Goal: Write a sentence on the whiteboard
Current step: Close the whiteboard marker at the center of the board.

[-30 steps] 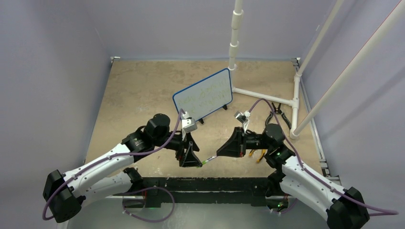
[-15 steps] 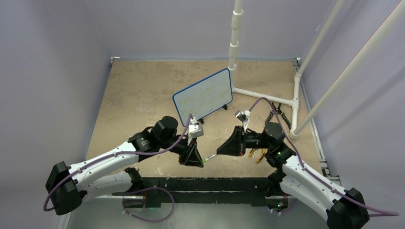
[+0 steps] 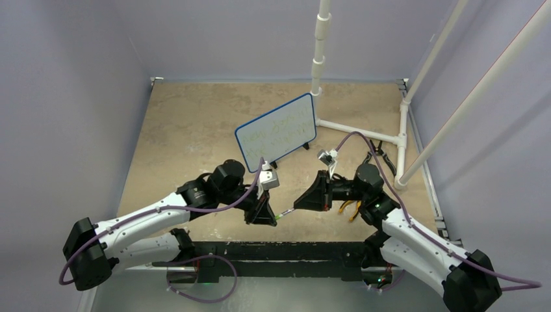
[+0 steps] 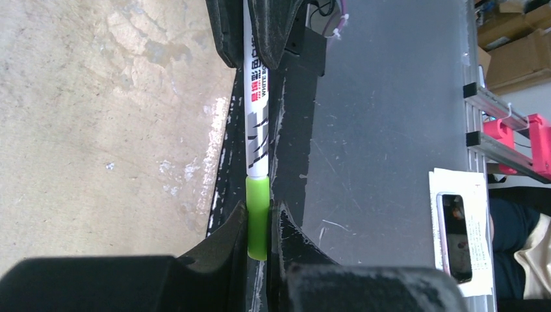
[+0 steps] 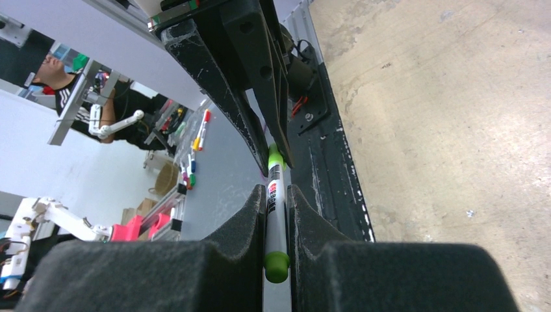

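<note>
Just in front of the propped whiteboard [image 3: 307, 104] bearing the sentence [image 3: 279, 130], the left gripper [image 3: 270, 219] clamps the cap [image 4: 258, 224] and the right gripper [image 3: 297, 208] clamps the marker [image 3: 284, 214], probably so they can work cap and barrel along one line.

- Left arm [image 3: 140, 221]: white shells on the long links, with black, rounded joint housings between them.
- Right arm [image 3: 416, 250]: the same white shells and black joints, ending in a chunky black shoulder block.
- Purple cable [image 3: 354, 134]: one runs along each arm, looping free near the wrist.
- Camera [image 3: 268, 178]: a small pale grey block on each wrist.
- Left tool [image 4: 258, 218]: black and wedge-shaped. Its two fingers [image 4: 224, 247] are scuffed, with white scratches along the edges.
- Right tool [image 5: 276, 195]: matt black, with grainy fingers [image 5: 243, 227] that taper to the tips.
</note>
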Robot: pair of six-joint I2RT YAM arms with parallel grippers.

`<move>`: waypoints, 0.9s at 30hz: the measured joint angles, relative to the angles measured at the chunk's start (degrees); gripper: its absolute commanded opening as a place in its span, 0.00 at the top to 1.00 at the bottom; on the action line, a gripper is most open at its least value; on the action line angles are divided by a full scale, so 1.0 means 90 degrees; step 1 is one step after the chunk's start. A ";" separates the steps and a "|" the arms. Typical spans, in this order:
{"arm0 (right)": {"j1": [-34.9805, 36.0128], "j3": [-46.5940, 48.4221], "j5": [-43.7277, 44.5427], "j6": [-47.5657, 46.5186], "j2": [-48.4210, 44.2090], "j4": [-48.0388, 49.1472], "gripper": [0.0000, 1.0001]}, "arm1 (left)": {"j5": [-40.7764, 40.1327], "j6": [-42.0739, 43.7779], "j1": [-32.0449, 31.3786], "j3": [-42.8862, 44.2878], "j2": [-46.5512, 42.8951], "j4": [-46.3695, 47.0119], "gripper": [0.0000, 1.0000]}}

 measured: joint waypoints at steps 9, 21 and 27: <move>0.0032 0.0000 -0.0017 -0.0216 0.0454 -0.0032 1.00 | -0.0163 0.0330 0.0000 0.0000 0.0260 -0.0109 1.00; 0.0719 -0.0063 0.0393 -0.0019 0.0610 0.0427 1.00 | -0.0036 0.0408 -0.0041 -0.0097 -0.0039 -0.0478 1.00; 0.0993 -0.0194 0.0619 0.0153 0.0775 0.0712 1.00 | 0.0068 0.0389 -0.0068 -0.0209 -0.0085 -0.0597 1.00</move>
